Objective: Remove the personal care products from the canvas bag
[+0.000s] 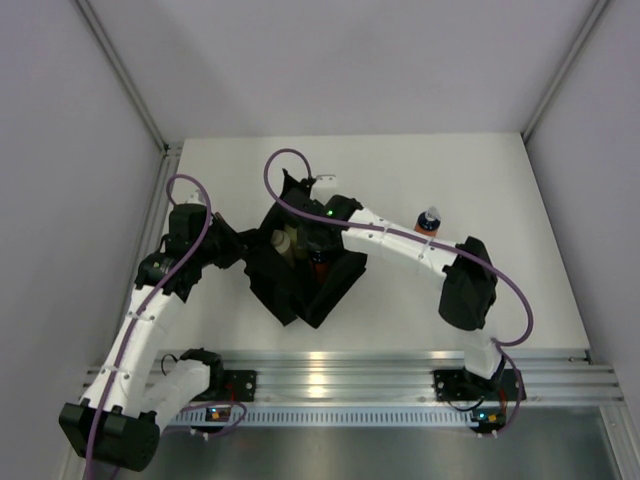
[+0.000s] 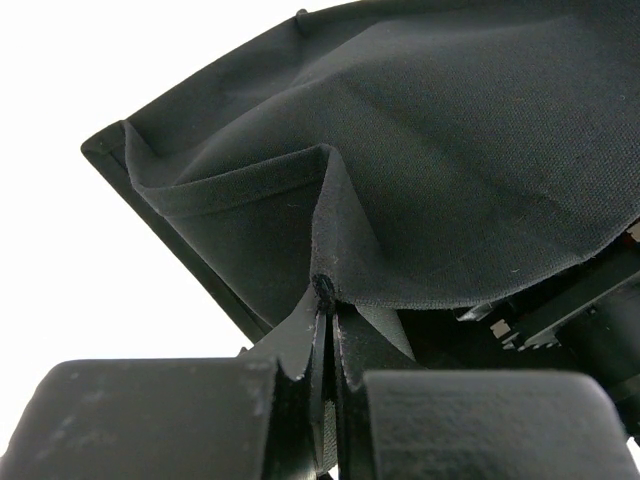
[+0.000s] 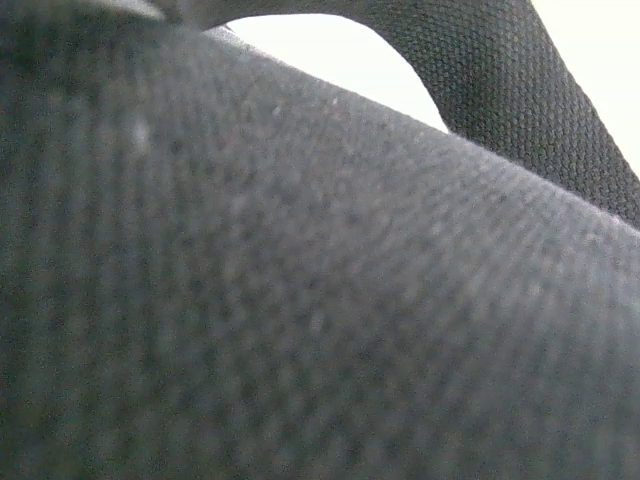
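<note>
You have one bag (image 1: pixel 300 295) and three bottles you can count. One orange bottle (image 1: pixel 429 222) stands upright on the surface (image 1: pixel 480 170), out of the bag and to its right, just beyond the right forearm. Two more sit inside the bag: a beige bottle (image 1: pixel 283 243) near the left wall, and beside it a second orange bottle (image 1: pixel 318 262), dark and partly covered.

The bag sits mid-surface with its mouth up toward the top camera. It looks turned cornerwise to the surface edges, but its sides are slumped, so its long axis is hard to call.

Your left hand (image 1: pixel 238 250) is at the bag's left edge. In the left wrist view it (image 2: pixel 325 300) is clenched on a fold of the black fabric (image 2: pixel 450 150), fingers pressed together with the cloth between them.

Your right hand (image 1: pixel 328 218) reaches down into the bag's mouth and its fingers are hidden. The right wrist view shows only blurred fabric (image 3: pixel 300 300) up against the lens, so you cannot tell whether that hand is released or grasping anything.
</note>
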{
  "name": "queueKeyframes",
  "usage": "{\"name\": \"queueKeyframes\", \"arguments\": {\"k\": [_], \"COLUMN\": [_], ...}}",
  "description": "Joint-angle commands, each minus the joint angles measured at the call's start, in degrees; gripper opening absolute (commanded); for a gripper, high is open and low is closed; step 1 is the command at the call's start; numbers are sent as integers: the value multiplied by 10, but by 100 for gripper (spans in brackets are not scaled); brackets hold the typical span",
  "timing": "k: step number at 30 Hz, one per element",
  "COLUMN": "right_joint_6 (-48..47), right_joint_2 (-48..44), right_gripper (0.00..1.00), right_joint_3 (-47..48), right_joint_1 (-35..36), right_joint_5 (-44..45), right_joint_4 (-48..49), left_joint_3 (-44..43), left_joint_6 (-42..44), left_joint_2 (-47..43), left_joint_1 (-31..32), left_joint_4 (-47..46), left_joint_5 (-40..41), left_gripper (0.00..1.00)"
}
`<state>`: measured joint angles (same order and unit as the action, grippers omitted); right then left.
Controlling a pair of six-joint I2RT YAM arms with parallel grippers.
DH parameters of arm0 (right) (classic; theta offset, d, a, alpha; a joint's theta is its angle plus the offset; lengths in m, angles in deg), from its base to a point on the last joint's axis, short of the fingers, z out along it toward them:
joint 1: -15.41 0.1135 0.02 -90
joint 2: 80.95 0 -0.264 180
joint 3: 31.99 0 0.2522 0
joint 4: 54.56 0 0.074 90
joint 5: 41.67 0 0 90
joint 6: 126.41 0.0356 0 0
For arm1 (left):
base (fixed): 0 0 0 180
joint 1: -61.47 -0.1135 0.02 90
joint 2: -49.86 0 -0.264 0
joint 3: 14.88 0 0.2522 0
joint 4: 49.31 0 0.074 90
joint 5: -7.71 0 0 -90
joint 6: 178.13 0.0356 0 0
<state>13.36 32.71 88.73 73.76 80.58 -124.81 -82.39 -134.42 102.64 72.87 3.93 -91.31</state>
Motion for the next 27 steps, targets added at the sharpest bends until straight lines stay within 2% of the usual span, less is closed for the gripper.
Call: {"name": "queueKeyframes", "arguments": {"k": [1,9,14,19,27], "right_joint_6": [-19,-27,-32,-42,-46], "right_joint_2": [-42,-47,-48,-39,-35], "right_gripper": [59,59,65,66,55], "right_joint_3": [27,13,15,19,19], "right_joint_1": [3,12,21,26,33], "right_joint_5": [-4,3,15,19,37], "right_joint_4": [-17,-16,-16,-15,-16], "left_joint_3": [8,7,8,6,1], "left_joint_6": [13,18,20,25,30], "left_joint_2": [5,5,6,8,10], "left_joint_1": [6,6,6,6,6], "left_joint_4": [26,27,27,27,27], "left_joint_5": [-12,-14,-17,-20,-23], "left_gripper": [0,0,0,0,0]}}
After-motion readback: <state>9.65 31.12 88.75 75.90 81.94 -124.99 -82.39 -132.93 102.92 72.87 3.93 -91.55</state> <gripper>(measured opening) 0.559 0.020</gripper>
